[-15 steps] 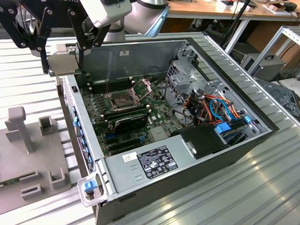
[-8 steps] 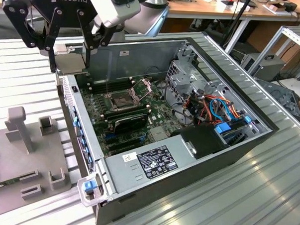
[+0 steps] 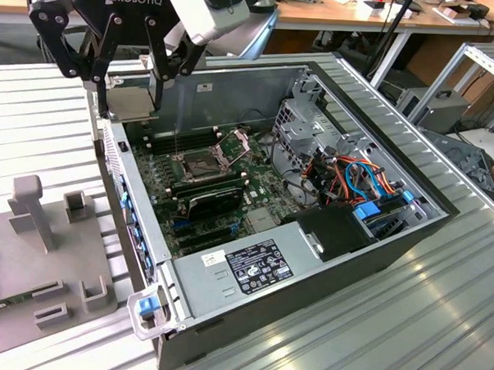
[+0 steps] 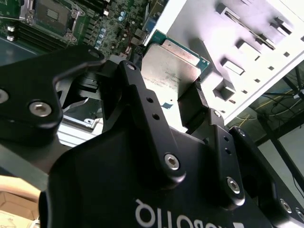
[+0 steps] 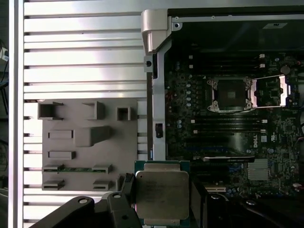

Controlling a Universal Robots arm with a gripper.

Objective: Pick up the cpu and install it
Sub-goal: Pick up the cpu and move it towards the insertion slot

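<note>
Right now the cpu (image 5: 162, 194) sits clamped in the claw (image 4: 164, 88), its pale metal face showing in both wrist views and a green rim around it. One dark finger (image 4: 191, 104) presses against one edge of the chip, and another presses against the opposite edge. The chip is held flat and raised clear of everything under it.

Directly below the claw runs the side wall of the open computer case (image 3: 235, 90), so the chip hangs over the case's edge. Inside the case, below the claw and toward the exterior view's right of it, lies the green motherboard (image 5: 228, 133). On it is the dark square socket (image 5: 230, 94), well apart from the chip, with its hinged metal frame (image 5: 270, 90) swung open beside it.

On the other side of the claw, outside the case, a grey slotted fixture tray (image 5: 90, 142) rests on the ribbed metal counter (image 5: 80, 61).
</note>
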